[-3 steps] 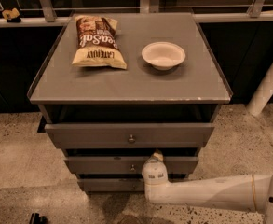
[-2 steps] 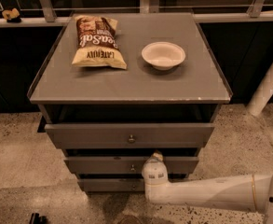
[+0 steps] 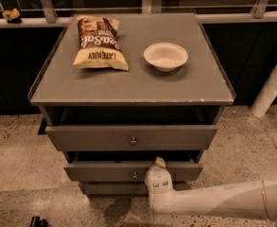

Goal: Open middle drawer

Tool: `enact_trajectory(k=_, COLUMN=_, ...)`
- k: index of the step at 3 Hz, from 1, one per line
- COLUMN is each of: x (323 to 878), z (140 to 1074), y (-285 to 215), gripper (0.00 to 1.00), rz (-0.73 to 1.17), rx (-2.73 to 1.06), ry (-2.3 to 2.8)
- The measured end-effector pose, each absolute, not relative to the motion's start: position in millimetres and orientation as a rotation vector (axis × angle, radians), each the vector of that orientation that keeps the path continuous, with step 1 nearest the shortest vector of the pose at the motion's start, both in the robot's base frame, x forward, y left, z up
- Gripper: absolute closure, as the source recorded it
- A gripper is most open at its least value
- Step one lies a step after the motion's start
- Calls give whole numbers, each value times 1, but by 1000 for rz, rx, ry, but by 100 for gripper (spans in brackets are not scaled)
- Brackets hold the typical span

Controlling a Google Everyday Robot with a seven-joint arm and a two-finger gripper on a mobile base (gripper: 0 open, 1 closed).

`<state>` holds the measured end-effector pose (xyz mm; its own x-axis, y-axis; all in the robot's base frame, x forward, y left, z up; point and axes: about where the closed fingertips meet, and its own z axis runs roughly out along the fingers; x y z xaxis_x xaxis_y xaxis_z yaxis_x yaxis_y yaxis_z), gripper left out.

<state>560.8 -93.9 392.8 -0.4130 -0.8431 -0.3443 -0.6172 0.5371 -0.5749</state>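
Note:
The grey cabinet [image 3: 128, 89] has three drawer fronts. The middle drawer [image 3: 100, 171] is the second front, with a small round knob [image 3: 134, 175] at its centre. It stands slightly out, with a dark gap above it. My gripper [image 3: 159, 163] sits at the middle drawer's top edge, just right of the knob. Its white wrist [image 3: 159, 188] covers part of the front, and the arm [image 3: 223, 202] reaches in from the lower right. The taller top drawer [image 3: 81, 138] is pulled out further than the middle one. The narrow bottom front [image 3: 109, 189] is set back.
A chip bag [image 3: 99, 48] and a white bowl [image 3: 165, 56] lie on the cabinet top. A white post [image 3: 272, 86] leans at the right. A railing [image 3: 48, 4] runs behind the cabinet. A small dark object [image 3: 36, 220] lies on the speckled floor at the lower left.

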Motion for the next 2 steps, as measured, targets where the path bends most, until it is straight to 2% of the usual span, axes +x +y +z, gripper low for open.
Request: enact_trajectory(k=2, x=550, z=403, y=-96, gripper=100, rz=-488, rx=-1136, ry=2163)
